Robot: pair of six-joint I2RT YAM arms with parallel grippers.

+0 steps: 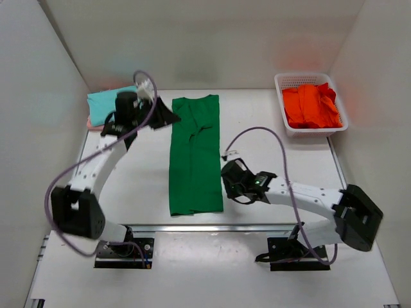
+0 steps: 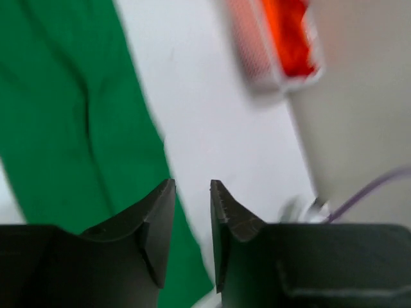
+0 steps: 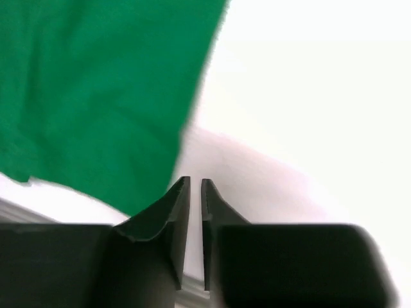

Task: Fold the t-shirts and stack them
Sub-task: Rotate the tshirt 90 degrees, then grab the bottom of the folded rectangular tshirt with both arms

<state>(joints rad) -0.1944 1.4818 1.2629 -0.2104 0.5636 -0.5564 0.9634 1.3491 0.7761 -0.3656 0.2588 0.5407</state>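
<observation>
A dark green t-shirt (image 1: 194, 154) lies flat in the middle of the table, folded into a long narrow strip running front to back. A folded teal t-shirt (image 1: 106, 102) rests at the back left on a pale pink one (image 1: 94, 124). An orange-red t-shirt (image 1: 311, 106) lies crumpled in the basket. My left gripper (image 1: 167, 115) hovers by the green shirt's far left corner, jaws parted with nothing between them (image 2: 192, 186). My right gripper (image 1: 227, 181) sits just right of the strip's near end, shut and empty (image 3: 195, 183); the green cloth (image 3: 96, 96) is to its upper left.
A white lattice basket (image 1: 302, 76) stands at the back right against the wall. White walls close in the table on the left, back and right. A metal rail (image 1: 212, 226) runs along the near edge between the arm bases.
</observation>
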